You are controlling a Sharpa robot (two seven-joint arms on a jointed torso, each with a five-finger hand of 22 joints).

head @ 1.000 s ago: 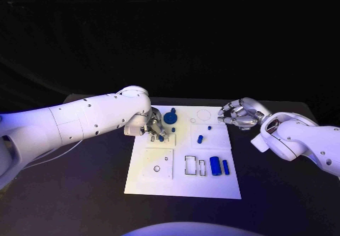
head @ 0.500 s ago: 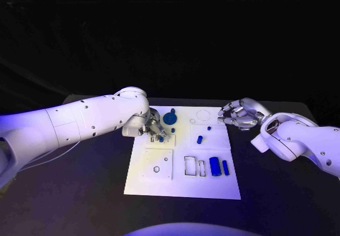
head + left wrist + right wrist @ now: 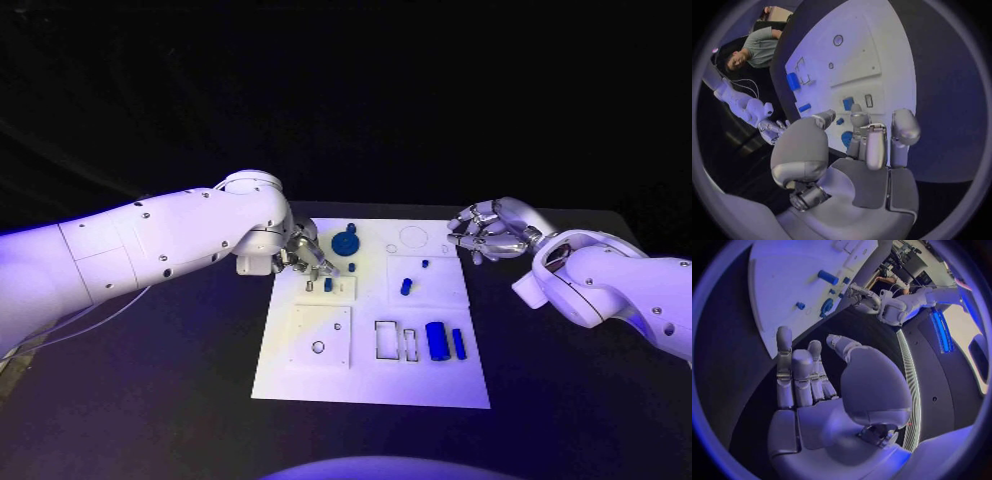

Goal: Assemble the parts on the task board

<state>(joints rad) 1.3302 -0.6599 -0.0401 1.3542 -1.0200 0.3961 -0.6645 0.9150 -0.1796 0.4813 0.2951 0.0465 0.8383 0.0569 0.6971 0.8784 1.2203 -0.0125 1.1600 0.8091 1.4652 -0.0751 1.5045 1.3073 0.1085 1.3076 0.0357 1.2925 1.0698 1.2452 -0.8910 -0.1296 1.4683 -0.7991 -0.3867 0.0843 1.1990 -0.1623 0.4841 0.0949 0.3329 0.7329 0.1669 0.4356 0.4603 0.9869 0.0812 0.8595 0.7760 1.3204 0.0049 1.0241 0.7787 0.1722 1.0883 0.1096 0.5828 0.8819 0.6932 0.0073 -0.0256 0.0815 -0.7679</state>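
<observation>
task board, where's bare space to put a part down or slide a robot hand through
On the task board, the near strip below the square plate and the rectangular slots is bare. The black table on either side of the board's near half is free too. The far-left corner is crowded: the left robot hand sits by the blue gear and small pegs.

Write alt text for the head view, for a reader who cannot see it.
A white task board lies on a black table, with small blue parts on it. The left hand hovers at the board's far left edge beside a round blue part; the right hand hangs off its far right corner, holding nothing.
</observation>
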